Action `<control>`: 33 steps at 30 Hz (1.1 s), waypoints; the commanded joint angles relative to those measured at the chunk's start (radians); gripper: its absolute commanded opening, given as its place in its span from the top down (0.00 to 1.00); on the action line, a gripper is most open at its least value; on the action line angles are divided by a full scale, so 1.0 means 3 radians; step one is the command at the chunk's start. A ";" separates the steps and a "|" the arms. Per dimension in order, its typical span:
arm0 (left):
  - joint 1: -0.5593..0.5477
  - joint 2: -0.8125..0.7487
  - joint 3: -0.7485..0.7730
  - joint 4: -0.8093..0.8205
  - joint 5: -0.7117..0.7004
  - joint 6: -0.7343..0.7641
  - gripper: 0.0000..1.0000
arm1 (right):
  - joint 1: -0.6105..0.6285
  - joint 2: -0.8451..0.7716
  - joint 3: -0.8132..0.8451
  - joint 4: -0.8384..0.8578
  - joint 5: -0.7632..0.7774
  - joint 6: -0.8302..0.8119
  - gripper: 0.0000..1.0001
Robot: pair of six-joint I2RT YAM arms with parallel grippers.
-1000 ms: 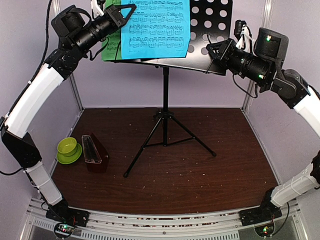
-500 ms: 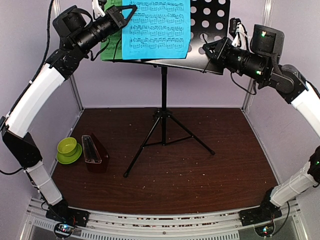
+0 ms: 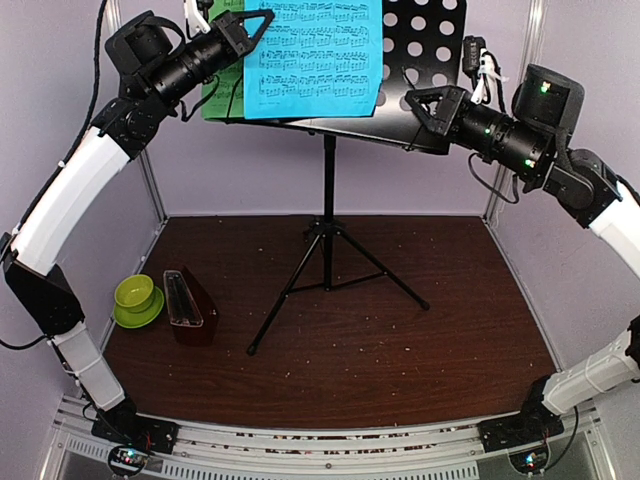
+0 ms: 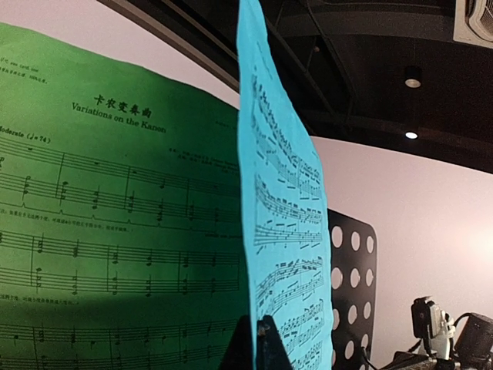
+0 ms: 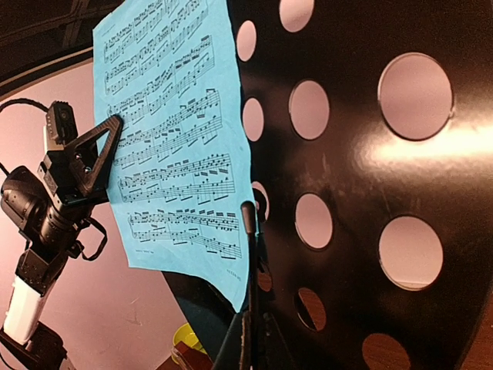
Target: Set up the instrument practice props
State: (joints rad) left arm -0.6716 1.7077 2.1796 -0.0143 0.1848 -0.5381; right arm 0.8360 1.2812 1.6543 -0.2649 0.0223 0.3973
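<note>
The black perforated music stand point(image 3: 425, 45) stands on its tripod at mid-table. The blue sheet point(image 3: 312, 55) lies on its desk, over the right edge of the green sheet point(image 3: 222, 95). My left gripper point(image 3: 255, 22) is shut on the blue sheet's left edge; in the left wrist view point(image 4: 258, 339) the blue sheet point(image 4: 281, 193) runs edge-on between the fingers, the green sheet point(image 4: 115, 231) behind. My right gripper point(image 3: 418, 105) is shut on the stand's thin black page-holder arm, seen between the fingers in the right wrist view point(image 5: 250, 335). The red-brown metronome point(image 3: 188, 308) lies at the left.
A lime green cup and saucer point(image 3: 135, 298) sit left of the metronome near the left wall. The tripod legs point(image 3: 330, 262) spread over the middle of the brown tabletop. White frame posts and walls enclose the back and sides.
My right arm has shifted and turned its wrist slightly, nudging the stand's desk a little left then back. The left gripper and both sheets have hardly moved.
</note>
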 commanded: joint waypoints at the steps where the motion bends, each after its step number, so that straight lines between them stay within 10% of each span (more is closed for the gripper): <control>1: -0.0048 0.0063 0.0132 0.0299 0.0217 0.0127 1.00 | 0.0031 -0.0017 -0.0084 0.0129 -0.0249 -0.0331 1.00; 33: -0.0442 0.0888 0.0942 0.0364 0.0513 0.0526 0.97 | 0.0031 -0.0068 -0.0293 0.0624 -0.0453 -0.0680 1.00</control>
State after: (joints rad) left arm -0.8028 1.9560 2.4332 0.0463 0.3374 -0.3912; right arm 0.8360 1.2827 1.5829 -0.0967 -0.0643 0.2123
